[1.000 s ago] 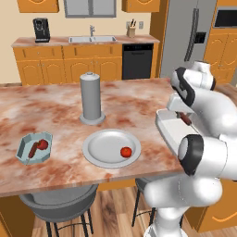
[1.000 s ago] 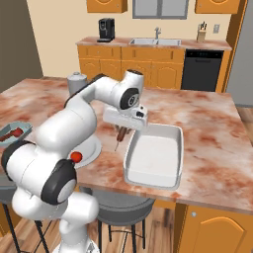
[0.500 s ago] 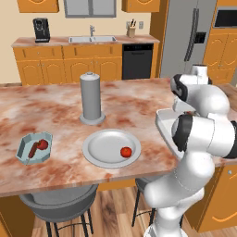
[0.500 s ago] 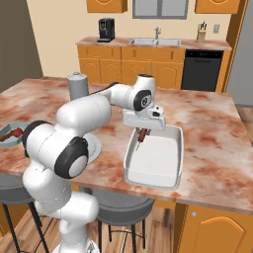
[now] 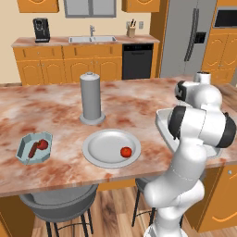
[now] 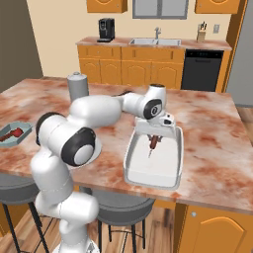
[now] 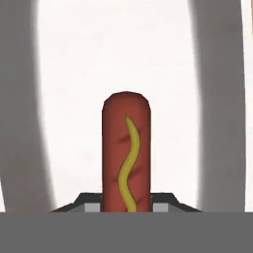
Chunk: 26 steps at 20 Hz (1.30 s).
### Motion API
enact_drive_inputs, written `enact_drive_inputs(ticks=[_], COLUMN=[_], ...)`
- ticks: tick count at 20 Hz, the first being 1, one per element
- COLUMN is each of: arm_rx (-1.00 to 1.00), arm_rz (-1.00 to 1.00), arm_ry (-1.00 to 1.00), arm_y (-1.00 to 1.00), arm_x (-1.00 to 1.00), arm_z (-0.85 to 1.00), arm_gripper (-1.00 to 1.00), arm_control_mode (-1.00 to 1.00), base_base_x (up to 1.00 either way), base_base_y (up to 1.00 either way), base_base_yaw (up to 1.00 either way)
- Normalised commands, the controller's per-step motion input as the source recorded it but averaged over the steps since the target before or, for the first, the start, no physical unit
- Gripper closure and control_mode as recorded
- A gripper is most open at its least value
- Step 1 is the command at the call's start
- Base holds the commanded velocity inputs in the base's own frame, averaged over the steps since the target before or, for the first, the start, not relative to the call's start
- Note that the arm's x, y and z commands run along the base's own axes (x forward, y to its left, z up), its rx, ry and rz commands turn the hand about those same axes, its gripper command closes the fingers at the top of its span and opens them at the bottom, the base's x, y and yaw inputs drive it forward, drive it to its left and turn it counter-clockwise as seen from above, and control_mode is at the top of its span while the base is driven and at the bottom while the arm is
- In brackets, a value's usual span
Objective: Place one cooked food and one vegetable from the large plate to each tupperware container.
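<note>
The gripper (image 6: 150,149) hangs over the white rectangular tub (image 6: 168,170) near the right end of the marble table (image 6: 207,143), its jaws clamped on a reddish-brown sausage (image 6: 153,143) that points down into the tub without touching the floor, as far as the right base view shows. In the hand view the sausage (image 7: 126,153) carries a wavy yellow stripe and stands between the two dark fingertips (image 7: 86,203) against the tub's white bottom.

The round grey plate (image 5: 99,150) lies well left of the tub, near the front edge of the table, with one red tomato (image 5: 125,152) on its right side. A tall grey cylinder (image 5: 91,98) stands just behind the plate. Far to the left sits the small pale-blue tub (image 5: 25,148), holding the other sausage (image 5: 33,150) and the other tomato (image 5: 43,144), which lie close together. The arm's own white links cover much of the white tub in the left base view. Bar stools (image 5: 55,206) stand under the near edge.
</note>
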Motion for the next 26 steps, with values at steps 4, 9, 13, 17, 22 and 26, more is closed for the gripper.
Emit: enact_drive_inputs(ticks=[4, 9, 13, 17, 22, 26], arm_rx=[0.00, 0.00, 0.00, 0.00, 0.00, -0.13], arm_rz=[0.00, 0.03, 0.01, 0.00, 0.00, 0.00], arm_ry=[-0.01, -0.02, 0.00, 0.01, 0.00, -0.03], arm_y=[-0.10, -0.22, -0.02, 0.00, 0.05, 0.26], arm_x=[0.23, 0.42, 0.04, 0.00, 0.00, -0.08], arm_z=[-0.78, -0.21, -0.10, -0.01, 0.00, 0.39], arm_gripper=[1.00, 1.00, -1.00, -1.00, -1.00, -1.00], arm_control_mode=[-1.00, -1.00, -1.00, -1.00, -1.00, -1.00], base_base_x=[0.00, 0.00, 0.00, 0.00, 0.00, 0.00], base_base_y=[0.00, 0.00, 0.00, 0.00, 0.00, 0.00], base_base_yaw=[0.00, 0.00, 0.00, 0.00, 0.00, 0.00])
